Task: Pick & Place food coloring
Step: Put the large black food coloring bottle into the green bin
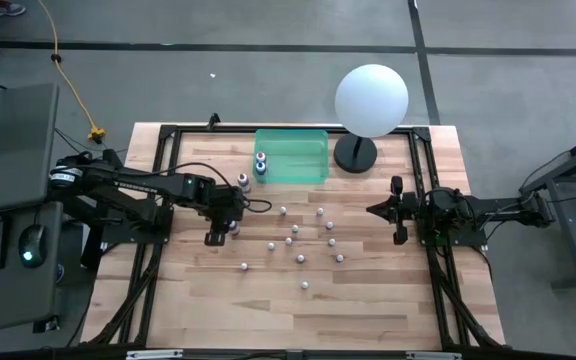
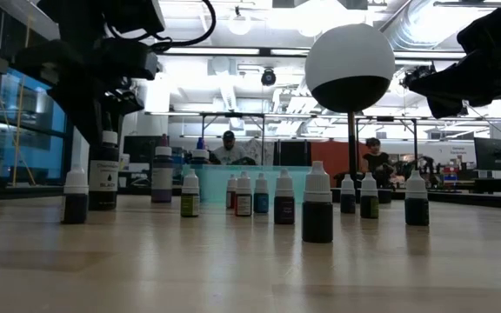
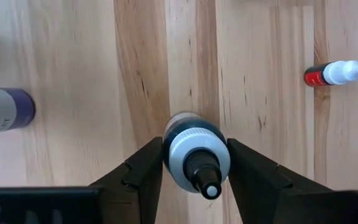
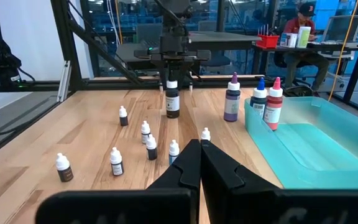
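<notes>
Left wrist view: left gripper (image 3: 194, 171) fingers pressed against both sides of black bottle (image 3: 194, 152), upright near teal tray (image 1: 292, 155); right gripper (image 4: 199, 163) shut, empty.

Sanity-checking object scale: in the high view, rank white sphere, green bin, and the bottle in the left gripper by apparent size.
1. green bin, largest
2. white sphere, a bit smaller in area, though raised toward the camera
3. black-labelled bottle between the left gripper's fingers, far smallest

Small bottles (image 1: 301, 243) stand scattered mid-table, the tray (image 1: 293, 156) behind them, the sphere (image 1: 371, 98) right of it.
</notes>
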Controlling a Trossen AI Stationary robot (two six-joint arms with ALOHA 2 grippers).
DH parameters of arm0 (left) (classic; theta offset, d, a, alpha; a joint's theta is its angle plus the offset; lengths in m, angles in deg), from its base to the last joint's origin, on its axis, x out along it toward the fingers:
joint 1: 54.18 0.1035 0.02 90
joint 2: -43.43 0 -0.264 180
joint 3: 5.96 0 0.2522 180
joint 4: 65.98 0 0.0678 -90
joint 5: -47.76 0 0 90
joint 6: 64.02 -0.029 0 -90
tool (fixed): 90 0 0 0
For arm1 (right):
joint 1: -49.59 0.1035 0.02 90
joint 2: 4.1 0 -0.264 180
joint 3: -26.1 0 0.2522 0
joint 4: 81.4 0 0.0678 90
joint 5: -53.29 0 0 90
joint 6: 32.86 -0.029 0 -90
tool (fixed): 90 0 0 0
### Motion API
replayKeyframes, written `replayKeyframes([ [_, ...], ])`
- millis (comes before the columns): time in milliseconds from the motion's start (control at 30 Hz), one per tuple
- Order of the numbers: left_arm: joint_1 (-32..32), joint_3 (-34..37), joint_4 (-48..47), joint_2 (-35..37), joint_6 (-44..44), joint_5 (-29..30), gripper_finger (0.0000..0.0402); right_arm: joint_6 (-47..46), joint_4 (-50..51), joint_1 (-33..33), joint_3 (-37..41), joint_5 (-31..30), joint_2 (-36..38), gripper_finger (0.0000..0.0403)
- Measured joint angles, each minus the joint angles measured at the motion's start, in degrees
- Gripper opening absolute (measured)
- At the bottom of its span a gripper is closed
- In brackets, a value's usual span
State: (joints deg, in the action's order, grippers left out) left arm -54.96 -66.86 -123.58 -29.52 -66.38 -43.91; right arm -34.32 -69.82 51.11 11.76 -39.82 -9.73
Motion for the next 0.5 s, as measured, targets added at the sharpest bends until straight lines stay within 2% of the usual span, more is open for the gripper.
replayKeyframes([
  [333,0.0,-0.4,-0.4,0.0,1.6,2.3,0.0154,0.0,-0.1,0.0,0.0,0.0,0.0,0.0],
  [500,0.0,-4.7,-3.9,0.0,2.5,2.5,0.0152,0.0,-0.1,0.0,0.0,0.0,0.0,0.0],
])
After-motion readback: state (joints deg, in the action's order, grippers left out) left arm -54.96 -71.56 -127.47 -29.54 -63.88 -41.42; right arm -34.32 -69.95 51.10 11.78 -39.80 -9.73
